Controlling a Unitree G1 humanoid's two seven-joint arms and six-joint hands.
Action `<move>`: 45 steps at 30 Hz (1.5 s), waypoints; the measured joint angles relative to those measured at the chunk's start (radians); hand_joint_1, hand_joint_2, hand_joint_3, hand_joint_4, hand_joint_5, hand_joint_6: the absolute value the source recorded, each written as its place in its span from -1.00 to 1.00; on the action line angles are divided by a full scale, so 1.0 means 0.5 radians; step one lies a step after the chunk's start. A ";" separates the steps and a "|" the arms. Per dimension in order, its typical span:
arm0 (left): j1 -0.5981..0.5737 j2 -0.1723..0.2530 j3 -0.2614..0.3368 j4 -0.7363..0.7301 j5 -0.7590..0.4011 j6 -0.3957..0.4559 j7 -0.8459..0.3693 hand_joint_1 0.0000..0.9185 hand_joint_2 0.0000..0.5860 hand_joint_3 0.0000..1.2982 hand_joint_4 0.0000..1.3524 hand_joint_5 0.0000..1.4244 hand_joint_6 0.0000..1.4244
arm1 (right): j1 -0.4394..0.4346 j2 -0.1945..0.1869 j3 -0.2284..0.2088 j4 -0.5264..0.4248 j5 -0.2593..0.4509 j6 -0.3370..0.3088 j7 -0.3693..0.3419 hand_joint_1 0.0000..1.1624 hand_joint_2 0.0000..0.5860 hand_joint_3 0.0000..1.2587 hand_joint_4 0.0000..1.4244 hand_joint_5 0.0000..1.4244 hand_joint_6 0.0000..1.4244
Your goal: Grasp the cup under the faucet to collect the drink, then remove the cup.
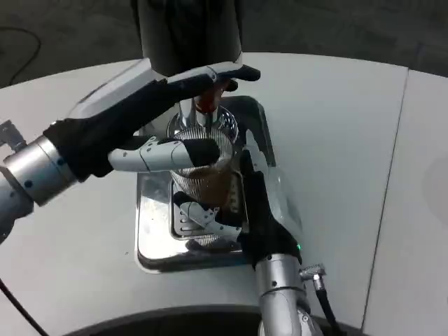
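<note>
One clear ribbed plastic cup (pixel 204 175) of brown drink is sitting on one shiny steel drip tray (pixel 155 231), beneath apparently one dark dispenser (pixel 190 31), with two robot hands showing: left hand (pixel 164 101), right hand (pixel 255 210).

At frame centre, a cup (pixel 207 175) sits on a tray (pixel 155 238) under the faucet (pixel 203 103), left hand (pixel 164 105) above, right hand (pixel 245 210) beside it.

The left hand (pixel 157 105) blocks only the lower part of the dispenser (pixel 189 28), whose top runs off the upper edge. The cup (pixel 206 175) is half covered by fingers, its base hidden. The drip tray (pixel 150 238) disappears under the right hand (pixel 255 210). Faucet (pixel 204 105) blurred.
</note>
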 measured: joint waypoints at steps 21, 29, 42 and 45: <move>0.000 0.003 0.001 0.000 -0.002 0.007 0.016 -1.00 -0.82 -0.70 -0.85 -0.77 -0.87 | -0.126 -0.003 0.034 0.121 0.033 0.037 0.006 0.29 -0.40 -1.00 -0.98 -0.96 -0.98; 0.000 0.006 0.002 0.000 -0.003 0.013 0.016 -1.00 -0.82 -0.70 -0.85 -0.77 -0.87 | -0.160 -0.004 0.047 0.124 0.033 0.084 0.013 0.33 -0.38 -0.98 -0.80 -0.81 -0.85; 0.000 0.008 0.004 0.000 -0.002 0.025 0.016 -1.00 -0.82 -0.70 -0.85 -0.77 -0.87 | -0.172 -0.005 0.068 0.073 0.015 0.139 -0.071 0.43 -0.40 -0.68 -0.46 -0.43 -0.54; 0.000 0.008 0.004 0.000 -0.002 0.031 0.016 -1.00 -0.82 -0.70 -0.85 -0.77 -0.87 | -0.172 -0.005 0.076 0.063 0.007 0.140 -0.086 0.45 -0.39 -0.60 -0.40 -0.35 -0.46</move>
